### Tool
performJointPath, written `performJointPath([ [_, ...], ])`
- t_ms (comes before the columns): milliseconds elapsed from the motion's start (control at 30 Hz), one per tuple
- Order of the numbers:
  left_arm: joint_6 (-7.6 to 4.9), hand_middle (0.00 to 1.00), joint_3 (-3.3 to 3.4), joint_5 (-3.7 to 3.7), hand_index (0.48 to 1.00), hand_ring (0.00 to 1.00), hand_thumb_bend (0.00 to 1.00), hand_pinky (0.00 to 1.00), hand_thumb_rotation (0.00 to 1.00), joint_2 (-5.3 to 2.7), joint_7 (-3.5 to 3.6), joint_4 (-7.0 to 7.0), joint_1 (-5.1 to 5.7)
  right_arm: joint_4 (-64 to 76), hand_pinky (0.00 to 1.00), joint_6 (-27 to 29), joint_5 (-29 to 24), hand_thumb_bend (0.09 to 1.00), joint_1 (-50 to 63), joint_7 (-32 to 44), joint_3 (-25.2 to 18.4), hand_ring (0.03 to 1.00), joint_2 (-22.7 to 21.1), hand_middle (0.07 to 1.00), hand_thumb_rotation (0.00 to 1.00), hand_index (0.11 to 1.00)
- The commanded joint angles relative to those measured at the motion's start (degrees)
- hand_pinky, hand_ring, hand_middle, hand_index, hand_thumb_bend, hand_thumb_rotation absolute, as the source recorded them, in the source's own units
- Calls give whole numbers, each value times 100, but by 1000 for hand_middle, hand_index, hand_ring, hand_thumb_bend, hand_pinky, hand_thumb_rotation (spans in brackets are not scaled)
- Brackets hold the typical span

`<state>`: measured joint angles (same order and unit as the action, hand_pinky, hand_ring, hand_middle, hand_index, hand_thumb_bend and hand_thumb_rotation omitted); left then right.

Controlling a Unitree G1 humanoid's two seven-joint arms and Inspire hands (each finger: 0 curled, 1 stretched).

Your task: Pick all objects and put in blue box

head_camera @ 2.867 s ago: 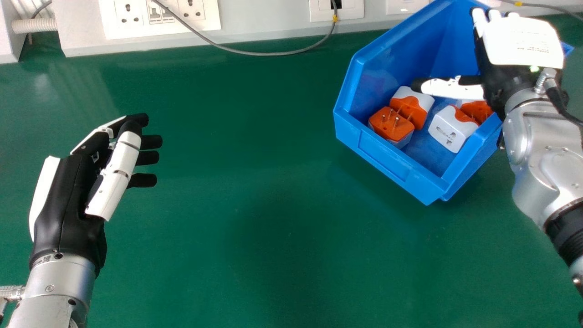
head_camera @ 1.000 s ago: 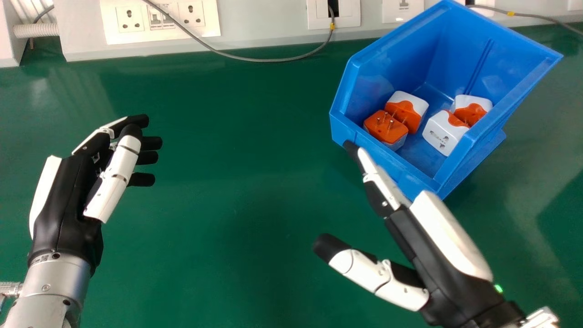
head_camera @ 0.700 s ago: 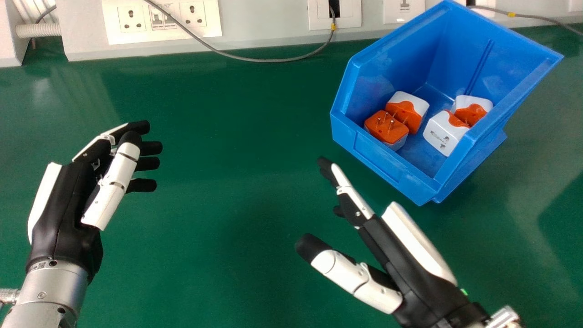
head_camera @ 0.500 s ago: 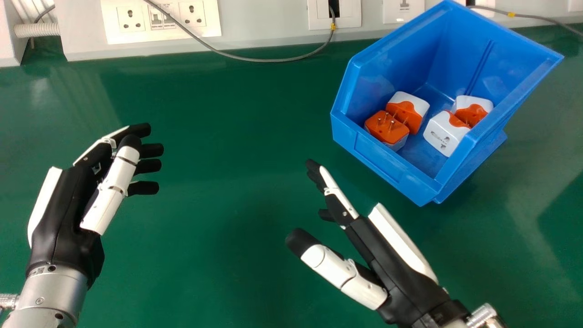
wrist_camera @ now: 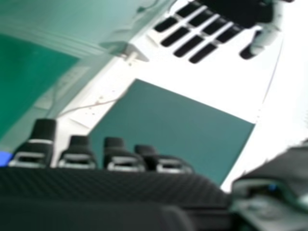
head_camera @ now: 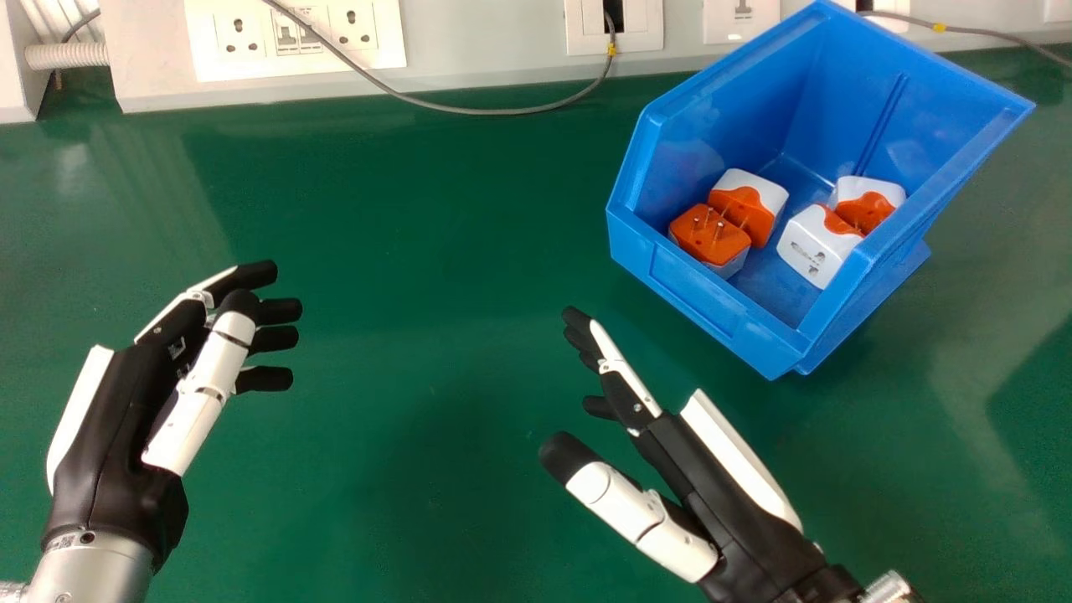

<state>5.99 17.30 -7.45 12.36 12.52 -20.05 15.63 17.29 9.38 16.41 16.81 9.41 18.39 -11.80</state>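
Observation:
In the head view the blue box [head_camera: 712, 293] stands tilted to the view at the upper right. Several orange and white plug adapters lie in it, among them one with its pins up [head_camera: 710, 233] and a white-faced one [head_camera: 816, 247]. My right hand [head_camera: 720, 494] is open and empty over the table, in front of the box and apart from it. At the left, my left hand [head_camera: 117, 435] is open, its fingers relaxed and holding nothing. The right hand view shows my right hand [wrist_camera: 106, 185] with its fingers extended.
The green table [head_camera: 402, 293] spreads between the hands. White trunking with a socket panel [head_camera: 293, 63] runs along the back edge. A grey cable [head_camera: 469, 109] droops from it onto the table, and a ribbed hose [head_camera: 67, 56] is at the far left corner.
My right hand has come from over the box back toward the near side of the table, uncovering the adapters inside. My left hand has drawn back slightly toward the near edge.

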Motion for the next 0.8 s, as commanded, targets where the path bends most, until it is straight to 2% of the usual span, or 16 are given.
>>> performJointPath([
  [0, -257, 736, 49, -3, 794, 733, 324, 641, 706, 81, 47, 54, 60, -42, 899, 207, -70, 443, 33, -56, -43, 993, -13, 1000, 1000, 988],
  [100, -368, 737, 22, 68, 793, 735, 328, 640, 701, 117, 47, 87, 142, -84, 893, 260, -142, 441, 54, -10, -79, 990, -46, 999, 1000, 984],
  [200, -412, 737, 11, 118, 793, 736, 333, 639, 695, 163, 53, 99, 210, -72, 890, 240, -252, 435, 117, 70, -130, 987, -89, 997, 1000, 982],
  [367, -429, 739, -9, 147, 793, 739, 351, 640, 685, 202, 37, 101, 291, 12, 887, 117, -283, 419, 234, 113, -151, 984, -101, 993, 1000, 979],
  [633, -432, 738, -58, 168, 793, 735, 361, 640, 678, 201, -1, 12, 436, 57, 883, 162, -258, 409, 326, 70, -197, 983, -119, 990, 1000, 974],
  [767, -472, 737, -83, 169, 793, 733, 356, 640, 677, 186, 4, 59, 452, -14, 882, 249, -216, 409, 324, 17, -235, 980, -126, 988, 1000, 969],
])
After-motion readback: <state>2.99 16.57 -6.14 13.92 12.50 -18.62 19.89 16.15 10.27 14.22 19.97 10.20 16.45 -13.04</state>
